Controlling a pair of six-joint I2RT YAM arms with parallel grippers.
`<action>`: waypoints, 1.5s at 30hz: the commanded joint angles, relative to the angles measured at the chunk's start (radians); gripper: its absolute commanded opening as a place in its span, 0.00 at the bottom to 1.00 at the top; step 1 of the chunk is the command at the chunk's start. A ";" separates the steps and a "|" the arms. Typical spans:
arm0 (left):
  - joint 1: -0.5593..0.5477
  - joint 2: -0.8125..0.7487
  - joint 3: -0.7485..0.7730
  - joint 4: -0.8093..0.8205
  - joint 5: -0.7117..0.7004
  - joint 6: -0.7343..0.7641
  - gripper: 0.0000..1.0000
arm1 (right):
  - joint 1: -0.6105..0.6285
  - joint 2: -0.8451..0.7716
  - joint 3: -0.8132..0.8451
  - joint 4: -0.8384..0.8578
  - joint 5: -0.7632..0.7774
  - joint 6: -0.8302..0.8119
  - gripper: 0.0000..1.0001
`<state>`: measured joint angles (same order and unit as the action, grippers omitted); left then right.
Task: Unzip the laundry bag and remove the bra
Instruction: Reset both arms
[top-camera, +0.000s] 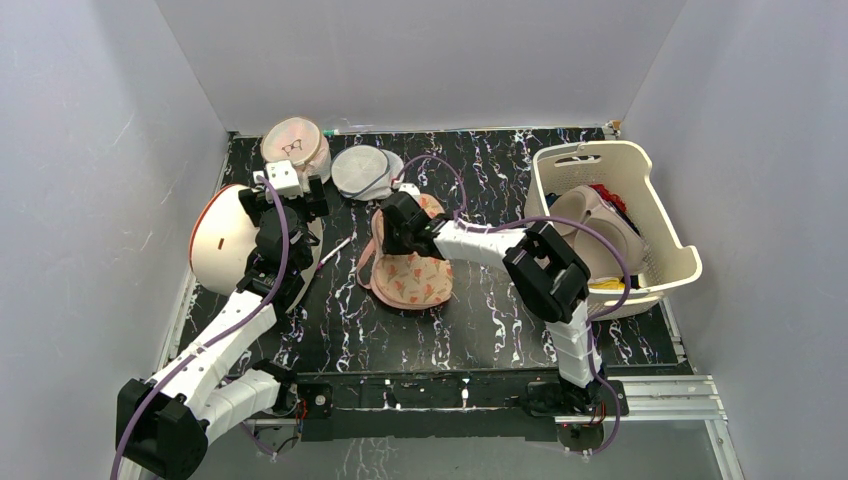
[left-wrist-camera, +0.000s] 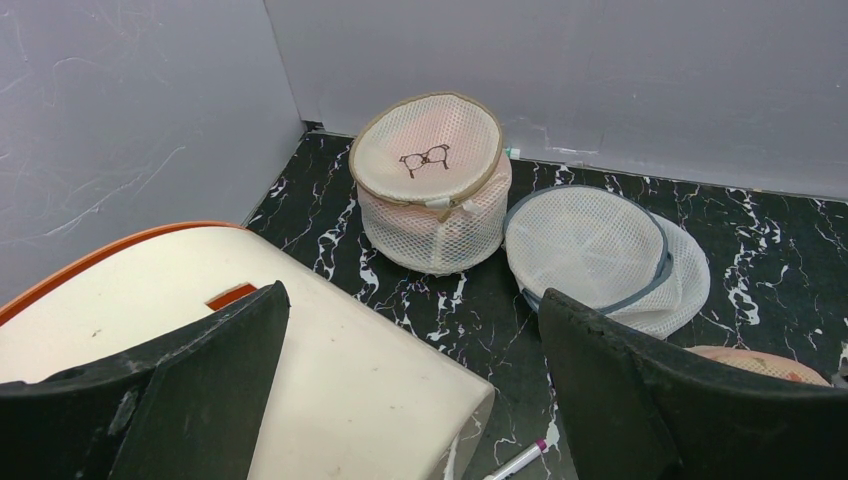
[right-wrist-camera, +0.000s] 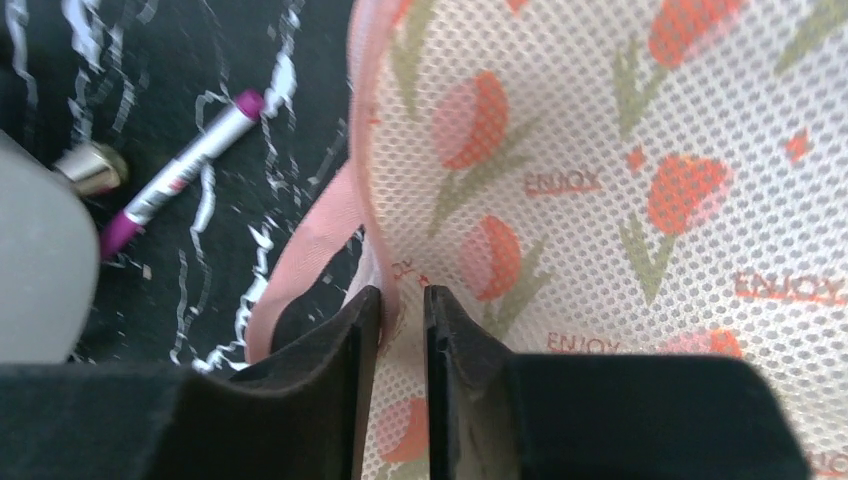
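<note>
Two arms work over a black, white-veined bench (top-camera: 480, 330), the left arm (top-camera: 225, 335) bent towards the far left corner and the right arm (top-camera: 480, 245) stretched across to the middle.

At the right edge stands a white slotted basket (top-camera: 680, 250) with clothes in it. Among them lies a smooth taupe moulded cup that looks like the bra (top-camera: 585, 205), partly behind the right arm and its purple cable.

At the far left rests a white dome with an orange rim (top-camera: 225, 240). The left jaws hang above its far right edge, spread wide with nothing between them.

The laundry bag (top-camera: 405, 275) lies flat at mid-bench, well apart from the basket, its peach mesh printed with red tulips and the word ENJOY. The right jaws are down at its left edge. They are drawn to a thin slit, and the pink edge binding (right-wrist-camera: 330, 215) runs into that slit between the dark fingers (right-wrist-camera: 340, 400), so it appears pinched. Whether the zip is open I cannot tell.

Near the back wall sit a round pink mesh pouch (top-camera: 295, 145) with a spectacles icon and, just beside it, a flatter white mesh pouch (top-camera: 362, 172).

Left of the bag lies a white pen (top-camera: 335, 250) with a magenta tip.
</note>
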<state>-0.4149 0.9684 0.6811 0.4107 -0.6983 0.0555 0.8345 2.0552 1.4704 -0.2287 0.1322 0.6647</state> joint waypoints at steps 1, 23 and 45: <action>0.004 -0.028 0.041 0.020 -0.005 0.003 0.95 | -0.019 -0.045 -0.026 0.087 -0.079 0.005 0.27; -0.005 0.001 0.030 0.035 0.158 0.016 0.98 | -0.372 -0.740 -0.205 -0.284 -0.090 -0.393 0.90; -0.032 -0.006 0.762 -0.521 0.561 -0.140 0.98 | -0.371 -1.271 -0.160 -0.100 0.213 -0.530 0.98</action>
<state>-0.4442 0.9573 1.4330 -0.0959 -0.1879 -0.0666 0.4637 0.7612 1.3388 -0.3962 0.2848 0.1577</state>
